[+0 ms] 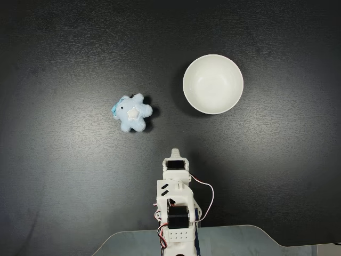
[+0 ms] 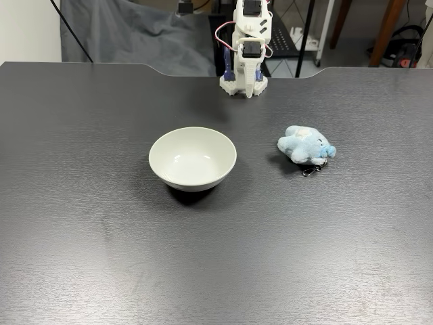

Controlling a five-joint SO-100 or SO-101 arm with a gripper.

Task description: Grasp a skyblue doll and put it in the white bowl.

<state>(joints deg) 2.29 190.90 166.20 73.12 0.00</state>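
Fixed view from above puts your arm (image 1: 175,213) folded up near the bottom edge, with the gripper (image 1: 175,154) tucked at its front end and pointing out over the dark table (image 1: 64,202). You cannot tell from either fixed view whether its jaws are wide or closed, since they are seen end-on and too small; it carries nothing.

The skyblue doll (image 1: 133,112) lies on its back, white star up, to the upper left of the gripper and well apart from it. The white bowl (image 1: 213,84) sits empty to the upper right, also well apart from both doll and gripper. In the other fixed view the sides swap: the doll (image 2: 306,145) is on the right, the bowl (image 2: 193,158) on the left, and the arm (image 2: 246,47) stands at the far edge.

What you should watch for, as a judgement:
- the plush is soft and lumpy, so a shallow pinch on a limb may slip free on the way over
- a small metal clip (image 2: 309,170) trails beside the doll and could snag or drag
- a low carry could knock the bowl's rim and slide it on the smooth table
- releasing too early would drop the doll short of the bowl

No brand, label or readable writing shows on anything
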